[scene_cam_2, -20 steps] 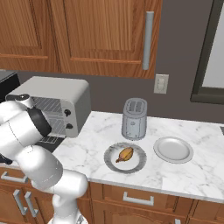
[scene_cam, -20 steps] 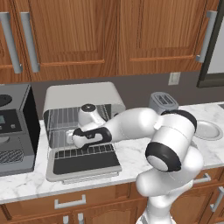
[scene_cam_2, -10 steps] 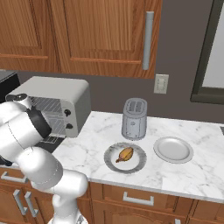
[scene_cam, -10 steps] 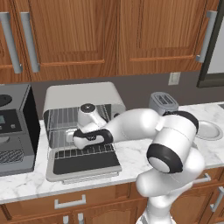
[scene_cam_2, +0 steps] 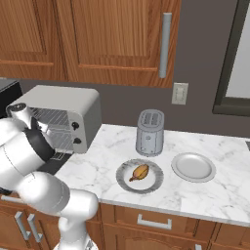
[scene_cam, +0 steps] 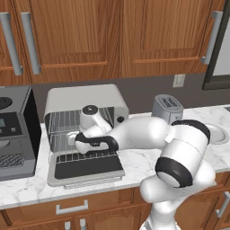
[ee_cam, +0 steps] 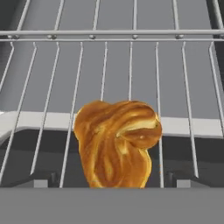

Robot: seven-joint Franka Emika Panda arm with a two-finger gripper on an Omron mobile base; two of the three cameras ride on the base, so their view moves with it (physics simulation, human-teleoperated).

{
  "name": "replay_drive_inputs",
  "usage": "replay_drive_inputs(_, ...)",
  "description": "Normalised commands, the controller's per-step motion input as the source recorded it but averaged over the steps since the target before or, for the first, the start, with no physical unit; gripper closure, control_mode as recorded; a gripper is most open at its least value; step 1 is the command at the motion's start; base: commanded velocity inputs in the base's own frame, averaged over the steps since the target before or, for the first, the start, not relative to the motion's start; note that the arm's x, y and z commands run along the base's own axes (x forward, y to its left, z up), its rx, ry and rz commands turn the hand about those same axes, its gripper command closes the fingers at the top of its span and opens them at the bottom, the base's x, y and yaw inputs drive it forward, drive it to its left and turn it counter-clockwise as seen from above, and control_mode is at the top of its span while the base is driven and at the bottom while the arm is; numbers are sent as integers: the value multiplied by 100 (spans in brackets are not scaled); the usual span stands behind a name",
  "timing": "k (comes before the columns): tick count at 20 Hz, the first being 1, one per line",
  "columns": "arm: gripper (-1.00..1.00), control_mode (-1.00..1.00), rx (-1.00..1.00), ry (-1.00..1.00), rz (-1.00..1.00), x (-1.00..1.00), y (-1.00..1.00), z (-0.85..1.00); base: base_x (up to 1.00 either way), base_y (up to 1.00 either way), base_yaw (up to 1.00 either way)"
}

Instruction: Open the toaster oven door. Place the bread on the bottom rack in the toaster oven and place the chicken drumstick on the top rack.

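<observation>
The toaster oven [scene_cam: 83,96] stands with its door [scene_cam: 85,166] folded down flat. My arm reaches into its mouth at the level of the bottom rack [scene_cam: 85,156]. The bread [ee_cam: 116,142], golden with browned swirls, lies on the wires of that rack [ee_cam: 131,65], below the top rack [scene_cam: 67,121]. My gripper [ee_cam: 113,179] is open, one fingertip [ee_cam: 41,179] on each side of the bread with a small gap to it. In the left base view the gripper [scene_cam: 74,143] sits just inside the oven. The chicken drumstick [scene_cam_2: 140,172] lies on a plate [scene_cam_2: 124,181] on the counter.
A silver two-slot toaster [scene_cam_2: 150,132] stands behind the drumstick's plate, and an empty plate [scene_cam_2: 194,167] lies to its right. A dark coffee machine [scene_cam: 15,134] stands left of the oven. Wooden cabinets hang above the counter.
The hand stays at the oven mouth with hardly any shift. Its jaws have spread wider around the bread.
</observation>
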Motion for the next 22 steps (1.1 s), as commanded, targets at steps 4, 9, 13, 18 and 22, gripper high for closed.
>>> replay_drive_inputs(4, -100, -100, 0, 0, -5, -46, -14, 16, 0, 0, 0)
replay_drive_inputs(9, -100, -100, 0, 0, -5, -50, 0, 5, 0, 0, 0)
replay_drive_inputs(13, -100, -100, 0, 2, -1, -37, 0, -2, 0, 0, 0)
replay_drive_inputs(18, -100, -100, 1, 5, 0, -20, 0, -19, 0, 0, 0)
replay_drive_inputs(22, -100, -100, 1, 5, 0, 0, 4, -28, 0, 0, 0)
